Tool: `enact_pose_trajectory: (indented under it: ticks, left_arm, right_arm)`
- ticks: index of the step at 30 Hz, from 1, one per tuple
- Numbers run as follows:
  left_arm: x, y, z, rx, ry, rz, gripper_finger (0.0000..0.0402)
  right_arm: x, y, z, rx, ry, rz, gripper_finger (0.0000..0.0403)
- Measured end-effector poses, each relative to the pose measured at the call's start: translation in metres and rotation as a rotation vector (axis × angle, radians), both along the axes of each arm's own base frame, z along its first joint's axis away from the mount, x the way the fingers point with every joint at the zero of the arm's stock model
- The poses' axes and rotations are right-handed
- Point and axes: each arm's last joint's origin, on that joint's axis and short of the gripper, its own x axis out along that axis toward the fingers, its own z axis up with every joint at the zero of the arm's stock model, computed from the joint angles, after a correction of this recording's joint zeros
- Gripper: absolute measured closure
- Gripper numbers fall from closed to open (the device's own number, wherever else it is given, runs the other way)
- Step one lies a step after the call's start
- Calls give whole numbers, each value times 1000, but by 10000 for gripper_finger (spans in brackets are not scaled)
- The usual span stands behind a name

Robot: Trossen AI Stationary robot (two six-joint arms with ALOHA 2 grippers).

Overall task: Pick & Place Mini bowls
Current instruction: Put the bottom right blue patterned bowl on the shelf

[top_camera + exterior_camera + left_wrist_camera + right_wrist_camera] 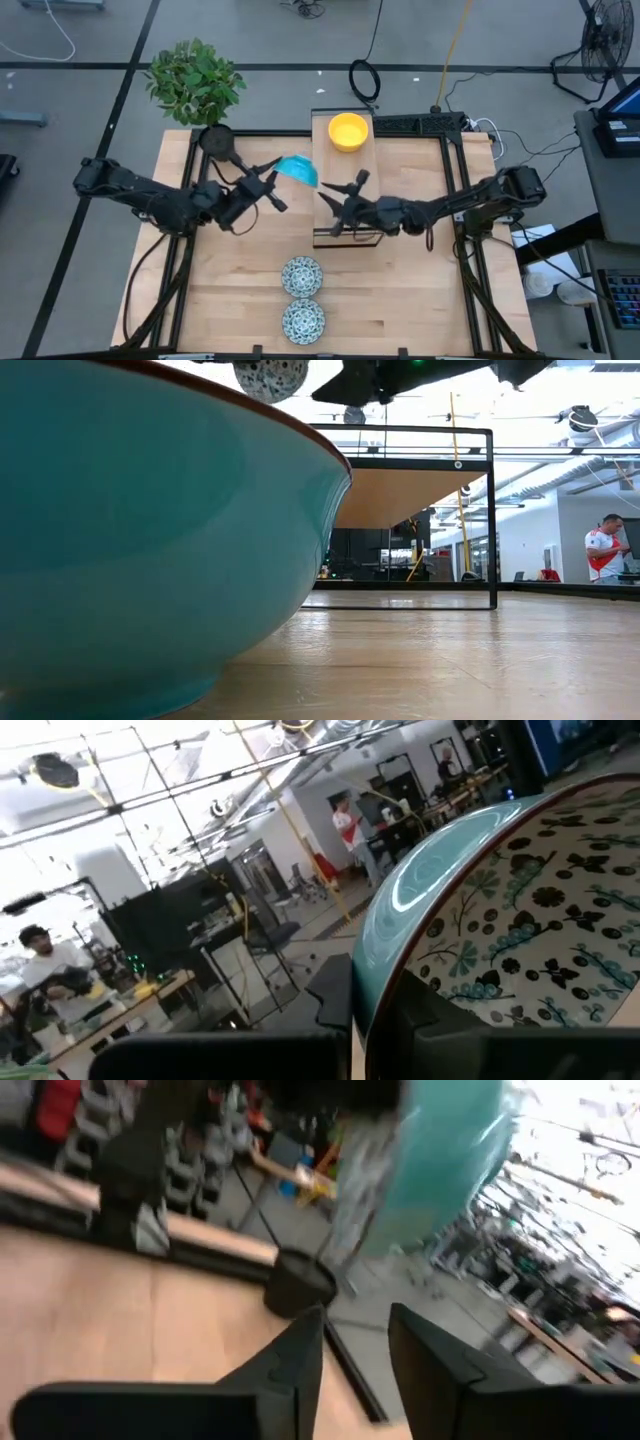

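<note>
Two patterned bowls [301,276] [302,320] sit nearest us on the wooden surface [400,290], touching or nearly so, one just behind the other, both upright with their blue floral insides showing. We note that the low view is largely filled by the light-blue outer wall of one such bowl [150,540] resting on the boards.

Farther back, our left hand [272,187] is closed on a third patterned bowl [298,169], held tilted above the surface; the left wrist view shows its rim clamped between the dark fingers [400,1010], floral inside facing the camera [520,910].

Just beside it, our right hand [340,205] hovers over the near end of a black-framed stand [345,238], fingers [290,1350] spread apart and holding nothing. The right wrist view shows the tilted blue bowl [440,1160] ahead of it.

At the far end, a yellow bowl [348,131] rests on the stand's top. A potted plant [195,80] stands beyond the surface's far left corner.
</note>
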Motion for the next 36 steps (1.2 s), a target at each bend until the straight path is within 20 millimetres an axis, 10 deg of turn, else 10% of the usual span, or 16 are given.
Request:
enact_pose_trajectory:
  ticks: [8,19,26,36]
  left_arm:
    - [1,-5,21,-137,163,-66,390]
    - [13,29,73,-484,235,-435,390]
    - [53,52,102,-611,367,-436,390]
    - [114,87,102,-829,659,-383,390]
  right_arm:
    - [-27,31,-1,70,170,-12,298]
    - [-113,13,11,355,91,209,315]
    - [-159,0,-15,440,-52,258,323]
    - [-168,-3,-29,409,-67,271,331]
